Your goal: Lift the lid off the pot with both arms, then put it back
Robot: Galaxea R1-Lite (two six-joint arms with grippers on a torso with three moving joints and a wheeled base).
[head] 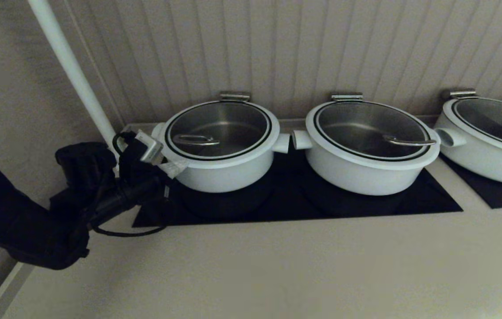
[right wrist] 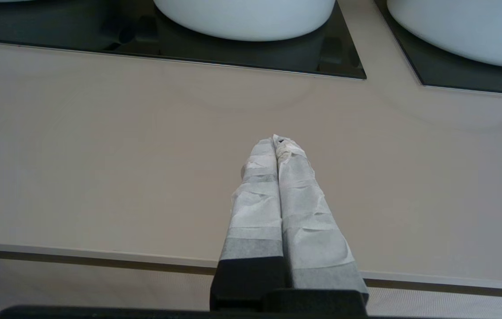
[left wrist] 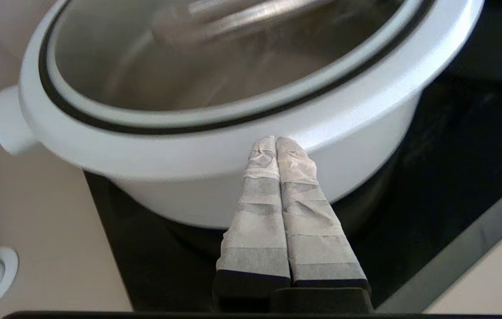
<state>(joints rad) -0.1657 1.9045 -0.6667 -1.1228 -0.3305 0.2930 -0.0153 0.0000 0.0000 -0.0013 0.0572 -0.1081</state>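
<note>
The pot (head: 220,170) is the leftmost and smallest white pot, standing on the black cooktop (head: 300,204). The lid (head: 229,124) sits on it, with its steel handle (head: 196,140) towards the left. My left gripper (head: 179,167) is shut and empty, its tips against the pot's outer wall just under the rim, on the front left side. In the left wrist view the left gripper (left wrist: 276,141) touches the pot (left wrist: 366,146) below the lid (left wrist: 215,66). My right gripper (right wrist: 277,141) is shut and empty over the beige counter, out of the head view.
Two wider white pots with lids (head: 366,168) (head: 481,155) stand to the right, the nearer one close beside the pot's side handle. A white pole (head: 73,71) rises behind the left arm. The beige counter (head: 277,266) lies in front, with the panelled wall behind.
</note>
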